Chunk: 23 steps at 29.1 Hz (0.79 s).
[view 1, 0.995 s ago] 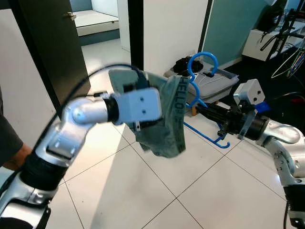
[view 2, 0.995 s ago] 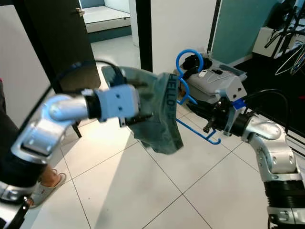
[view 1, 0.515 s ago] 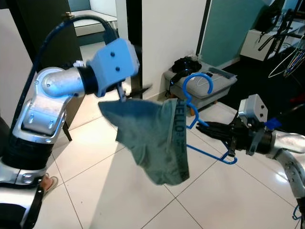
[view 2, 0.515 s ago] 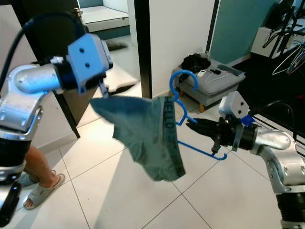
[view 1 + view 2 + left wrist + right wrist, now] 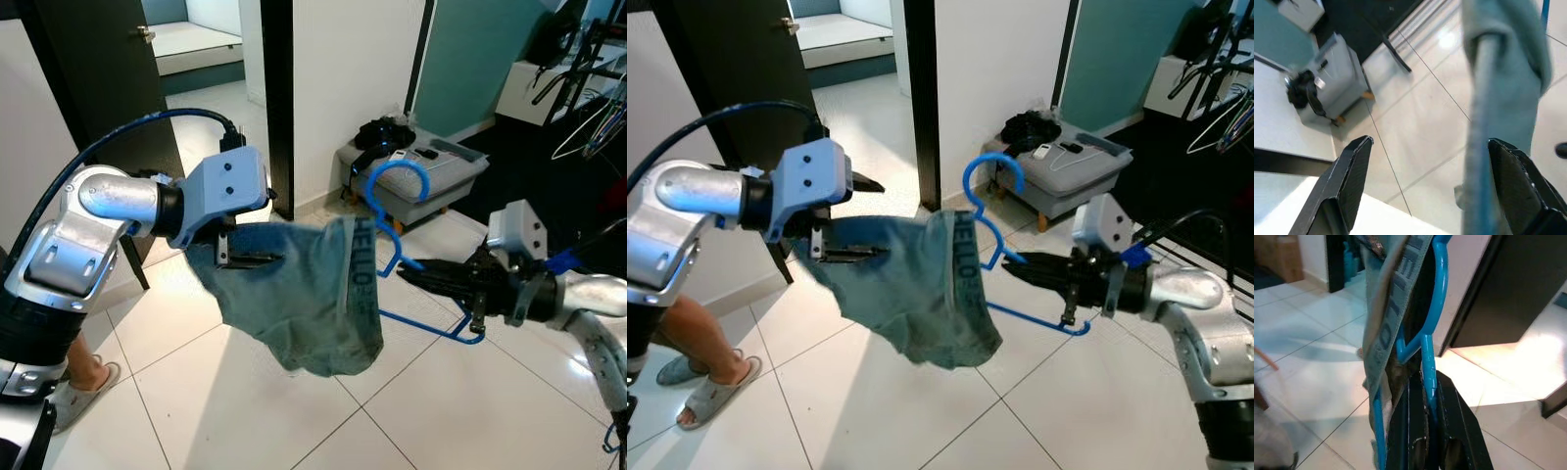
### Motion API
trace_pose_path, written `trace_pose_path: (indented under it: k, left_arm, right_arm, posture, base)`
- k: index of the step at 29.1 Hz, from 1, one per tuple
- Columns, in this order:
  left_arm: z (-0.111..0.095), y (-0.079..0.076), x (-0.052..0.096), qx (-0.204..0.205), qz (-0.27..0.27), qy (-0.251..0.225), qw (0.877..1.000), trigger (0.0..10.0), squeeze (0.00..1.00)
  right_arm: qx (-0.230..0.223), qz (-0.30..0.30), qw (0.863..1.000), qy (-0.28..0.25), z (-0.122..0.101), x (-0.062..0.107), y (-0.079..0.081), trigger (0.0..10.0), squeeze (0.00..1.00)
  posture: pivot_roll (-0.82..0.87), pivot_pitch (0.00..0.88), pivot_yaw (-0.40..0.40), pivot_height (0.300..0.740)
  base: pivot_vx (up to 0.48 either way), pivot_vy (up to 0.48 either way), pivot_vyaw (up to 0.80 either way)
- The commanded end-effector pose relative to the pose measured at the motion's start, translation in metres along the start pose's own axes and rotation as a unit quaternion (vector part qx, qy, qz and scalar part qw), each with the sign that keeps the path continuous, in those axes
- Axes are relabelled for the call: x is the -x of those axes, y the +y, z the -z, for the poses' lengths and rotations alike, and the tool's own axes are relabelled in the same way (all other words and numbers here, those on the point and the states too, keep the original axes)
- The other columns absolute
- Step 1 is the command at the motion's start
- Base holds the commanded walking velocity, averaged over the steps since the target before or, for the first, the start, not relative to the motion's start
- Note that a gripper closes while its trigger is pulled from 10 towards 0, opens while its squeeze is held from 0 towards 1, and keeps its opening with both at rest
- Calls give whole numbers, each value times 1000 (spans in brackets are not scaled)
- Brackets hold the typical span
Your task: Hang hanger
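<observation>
Blue plastic hanger (image 5: 411,274) carrying a grey-green cloth garment (image 5: 313,304), held in the air above the white tiled floor (image 5: 411,411).
Right tool (image 5: 416,272) is clamped on the hanger's neck; left tool (image 5: 857,253), fingers spread wide, sits against the garment's far edge.

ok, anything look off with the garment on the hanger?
Yes. The green garment sits bunched on one side of the blue hanger, sagging off rather than spread. The right gripper pinches the hanger; the left gripper is open at the cloth.
</observation>
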<state>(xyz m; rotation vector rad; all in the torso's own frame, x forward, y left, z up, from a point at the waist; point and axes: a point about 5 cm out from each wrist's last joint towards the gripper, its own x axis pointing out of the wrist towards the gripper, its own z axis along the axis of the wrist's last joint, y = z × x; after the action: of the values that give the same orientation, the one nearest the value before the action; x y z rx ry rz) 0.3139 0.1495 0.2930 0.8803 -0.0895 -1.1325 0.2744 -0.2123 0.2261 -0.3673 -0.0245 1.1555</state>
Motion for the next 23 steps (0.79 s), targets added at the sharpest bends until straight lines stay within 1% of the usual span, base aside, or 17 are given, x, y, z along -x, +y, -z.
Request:
trace_pose_path:
  k: [1,5,7,8,9,10,11,12,14,16,17,23]
  left_arm:
    - [4,1,3,6,12,18,1000,10000,0]
    - [5,-7,4,33,54,20,998,10000,0]
    - [5,-9,4,36,60,21,997,10000,0]
    - [5,-12,4,47,74,19,996,9647,0]
    - [5,-14,5,54,82,18,995,9647,0]
    - [5,-18,5,63,100,16,993,3333,0]
    - [4,-22,6,79,122,10,989,0,0]
    - [4,-22,6,79,122,10,989,0,0]
    - [3,-30,8,96,155,1,983,0,0]
    - [3,-30,8,96,155,1,983,0,0]
    - [3,-34,8,103,173,0,979,0,0]
    - [3,-37,8,111,182,-2,977,0,0]
  right_arm:
    - [22,-28,999,10,-4,-4,6,10000,0]
    - [32,-45,998,22,-3,-8,9,10000,0]
    - [33,-45,998,23,-3,-8,9,10000,0]
    - [35,-43,998,25,-3,-9,8,10000,0]
    - [37,-42,998,26,-2,-9,8,10000,0]
    - [40,-40,998,30,-2,-9,7,10000,0]
    - [42,-36,998,33,-1,-9,6,10000,0]
    - [42,-36,998,33,-1,-9,6,10000,0]
    - [45,-31,998,38,0,-9,4,10000,0]
    - [45,-31,998,38,0,-9,4,10000,0]
    - [47,-28,998,39,0,-10,3,10000,0]
    - [48,-27,998,39,0,-10,3,10000,0]
  posture:
    - [-49,0,4,740]
    - [-49,0,5,740]
    - [-49,0,5,740]
    - [-49,0,5,740]
    - [-49,0,5,740]
    - [-48,0,7,740]
    - [-48,0,7,740]
    - [-48,0,7,740]
    - [-48,0,7,740]
    - [-48,0,7,740]
    - [-48,0,7,740]
    - [-46,0,8,740]
  base:
    - [0,0,0]
    - [0,0,0]
    - [0,0,0]
    - [0,0,0]
    - [0,0,0]
    - [0,0,0]
    - [0,0,0]
    - [0,0,0]
    - [0,0,0]
    - [0,0,0]
    - [0,0,0]
    - [0,0,0]
